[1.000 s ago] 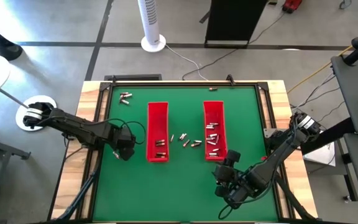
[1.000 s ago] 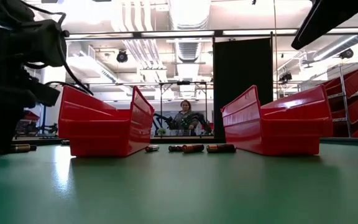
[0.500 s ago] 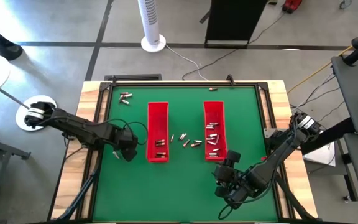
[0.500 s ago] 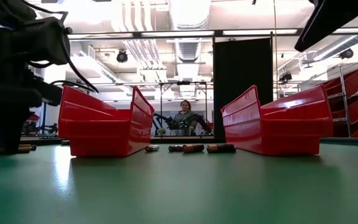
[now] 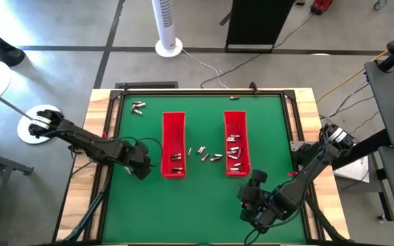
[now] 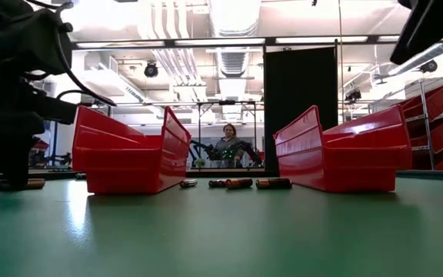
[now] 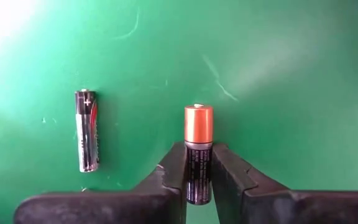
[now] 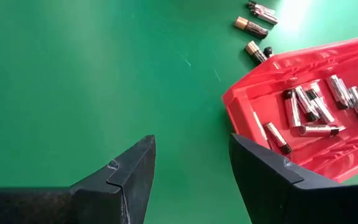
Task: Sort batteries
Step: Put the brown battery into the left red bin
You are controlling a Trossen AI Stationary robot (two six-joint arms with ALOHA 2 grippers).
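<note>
I have the left tool (image 7: 197,180) low on the green counter (image 5: 197,198), at the left of the high view, just beside the left red tray (image 5: 174,143). Its two fingers (image 7: 174,171) are pinching one battery with a copper end (image 7: 198,152), which lies flat between them. I grip it on the dark half, so the copper end points away from the tool and I can read which type it is. A second, thinner battery (image 7: 86,129) lies apart from it on the counter, not touched.

The right tool (image 8: 191,168) hangs over bare green at the lower right of the high view, its fingers about half open and holding nothing. I judge it waits there so it does not block the trays.

Some loose batteries (image 5: 208,154) lie between the two trays, and a small group (image 5: 137,106) sits at the upper left of the counter. The right red tray (image 8: 278,81) already holds several batteries (image 8: 309,109); the left one holds a few.
</note>
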